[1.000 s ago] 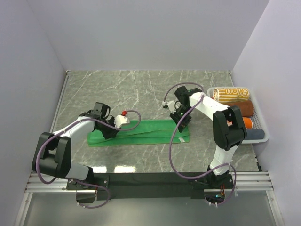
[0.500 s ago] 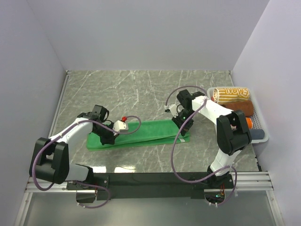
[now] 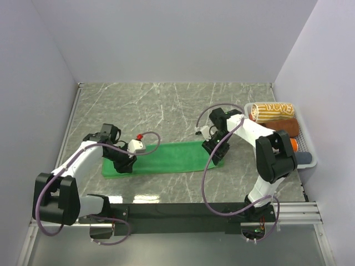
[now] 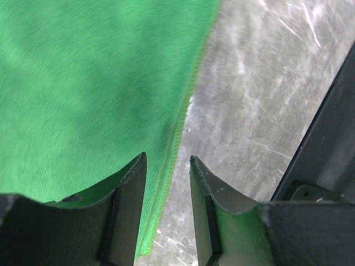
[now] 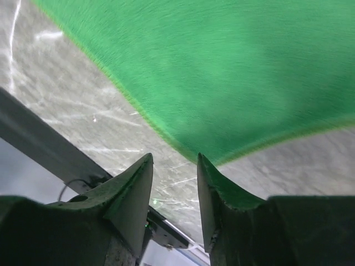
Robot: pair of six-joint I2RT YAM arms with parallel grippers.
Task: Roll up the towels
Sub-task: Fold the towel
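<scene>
Grey-veined marble makes up the desk (image 3: 166, 105), which is walled in by pale panels on three sides. Across its near middle lies the green towel (image 3: 166, 158), spread flat as a long strip running left to right, with one arm at each end. A white basket (image 3: 306, 165) sits at the right edge of the desk, well apart from the strip, and holds rolled towels side by side: a yellow-striped roll (image 3: 272, 111) with orange lettering at the far end, a brown roll (image 3: 285, 127) next to it, and a blue-grey roll (image 3: 299, 159) nearest the arms. The left tool (image 3: 122, 162) hangs low over the towel's left end. Its wrist camera shows the fingers parted with nothing between them, and the towel's hemmed edge (image 4: 183, 127) runs down through the gap with bare marble to the right. The right tool (image 3: 214, 151) is low over the right end, its fingers likewise apart and empty, with the green terry (image 5: 249, 72) filling the upper part of that view and its curved edge just ahead of the tips. Whether either tool's fingertips touch the cloth cannot be told.
</scene>
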